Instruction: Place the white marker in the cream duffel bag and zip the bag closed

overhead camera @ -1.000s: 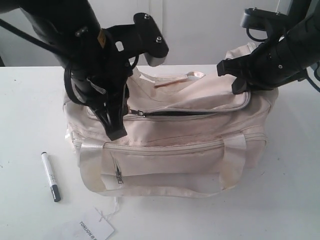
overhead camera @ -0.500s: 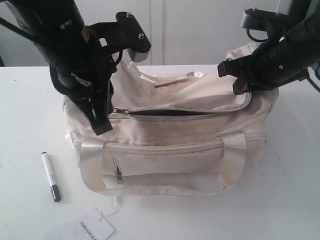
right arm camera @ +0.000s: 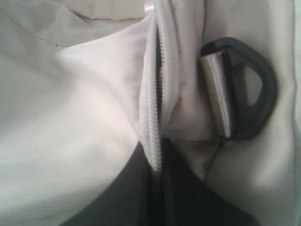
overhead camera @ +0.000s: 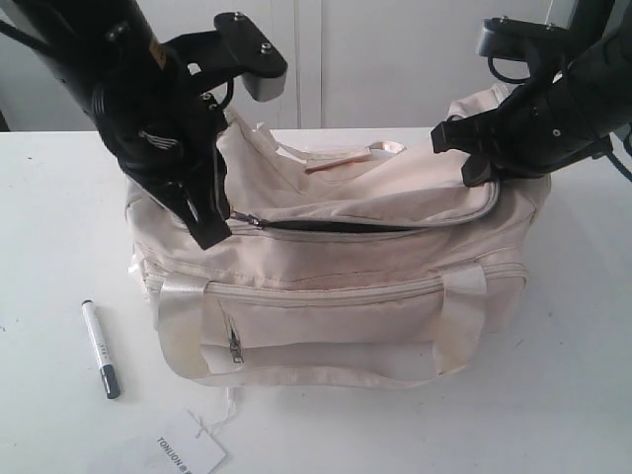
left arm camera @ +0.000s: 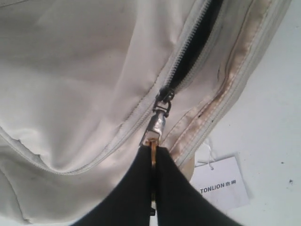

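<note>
Surface (overhead camera: 553,395): white, carries all items.

Cream duffel bag (overhead camera: 346,257): lies lengthwise at centre. Main zip (overhead camera: 336,227) is partly open, with a dark gap running from the slider at the bag's left end toward the right end. Front pocket zip looks closed.

L pincer (left arm camera: 153,155): clamped narrow on the zip pull (left arm camera: 157,125) at the bag's left end, pull drawn taut.

R pincer (right arm camera: 157,165): pinched shut on the bag's zip edge at the opposite end, just beside the black strap ring (right arm camera: 249,89), lifting the fabric.

White marker (overhead camera: 100,349): outside the bag, flat on the surface off its front-left corner, cap end toward the camera, untouched. Paper tag (overhead camera: 178,452) lies near it, apart.

Assessment: step in hand appears to be opening the main zip; marker not yet loaded.

Recommendation: R pincer to hold tension along the zip line so the teeth stay straight. L pincer to pull in line w/ the track, not upward, else the pull may slip or the fabric bunch. Confirm the gap is wide enough before releasing to fetch the marker.
</note>
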`<state>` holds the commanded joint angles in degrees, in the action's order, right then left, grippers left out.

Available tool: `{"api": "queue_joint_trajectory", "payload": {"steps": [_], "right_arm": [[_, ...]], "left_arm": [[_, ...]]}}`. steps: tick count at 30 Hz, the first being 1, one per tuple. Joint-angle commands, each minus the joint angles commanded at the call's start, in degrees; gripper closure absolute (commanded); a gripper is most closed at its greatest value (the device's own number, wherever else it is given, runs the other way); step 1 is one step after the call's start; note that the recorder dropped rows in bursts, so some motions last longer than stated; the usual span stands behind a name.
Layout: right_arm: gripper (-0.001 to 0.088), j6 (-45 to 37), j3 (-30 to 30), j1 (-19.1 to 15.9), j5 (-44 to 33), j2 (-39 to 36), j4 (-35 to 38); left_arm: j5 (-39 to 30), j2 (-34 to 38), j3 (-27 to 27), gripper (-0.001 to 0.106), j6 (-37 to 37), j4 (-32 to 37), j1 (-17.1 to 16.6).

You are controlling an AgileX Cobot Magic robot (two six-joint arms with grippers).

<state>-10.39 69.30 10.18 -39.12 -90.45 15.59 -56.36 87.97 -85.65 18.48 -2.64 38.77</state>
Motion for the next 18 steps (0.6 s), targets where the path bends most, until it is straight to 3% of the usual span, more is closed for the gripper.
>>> {"api": "queue_joint_trajectory", "payload": {"steps": [5,13,18], "right_arm": [[0.0868,0.0,0.0,0.0,0.0,0.0,0.0],[0.0868,0.1,0.0,0.0,0.1,0.0,-0.2],[0.0868,0.3,0.0,0.0,0.4,0.0,-0.2]], "left_arm": [[1.0,0.0,0.0,0.105,1.4,-3.7,-2.1],[0.4,0.0,0.3,0.105,2.6,-3.9,-2.1],[2.7,-1.2,6.1,0.105,3.5,-2.8,-2.1]]}}
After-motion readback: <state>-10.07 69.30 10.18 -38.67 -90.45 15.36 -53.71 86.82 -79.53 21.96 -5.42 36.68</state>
